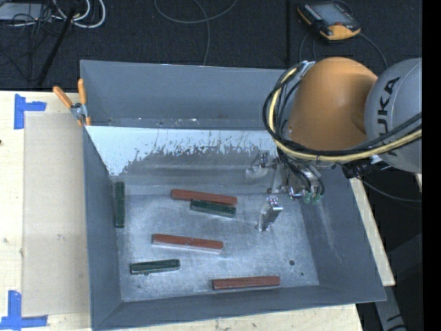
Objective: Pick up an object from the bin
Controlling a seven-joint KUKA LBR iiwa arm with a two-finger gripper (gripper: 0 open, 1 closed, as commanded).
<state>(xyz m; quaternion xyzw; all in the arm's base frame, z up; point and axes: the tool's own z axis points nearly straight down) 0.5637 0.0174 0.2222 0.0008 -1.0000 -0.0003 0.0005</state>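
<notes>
Gripper (pixel 267 218) hangs low in the right half of the grey bin (pixel 331 254), under the arm's orange cover (pixel 329 105). From this angle I cannot tell whether it is spread or closed, and I see no object in it. Beneath it is bare floor, so nothing is picked yet.

Nearest candidates lie to its left, mid-frame: a reddish-brown upper bar (pixel 203 197) with a dark green short bar (pixel 213 209) tucked just below it, the two touching or all but touching. Both run almost left to right across the frame, dipping slightly toward the right, and their right ends point at the gripper with a gap of open floor between. That's the relation to watch. The tool sits off the end of those bars rather than above their middles, so my read is that it needs to slide left and close across the narrow width, not along the length.

Others lie further off: a reddish-brown middle bar (pixel 187 243) lower and left, a dark green lower-left bar (pixel 154 267), a reddish-brown bottom bar (pixel 246 282) near the lower wall, and a dark green upright bar (pixel 119 204) along the left wall.

As for writing, the grey arm housing (pixel 400 109) at the right carries part of the "KUKA" lettering. No bar shows a label I can read.
</notes>
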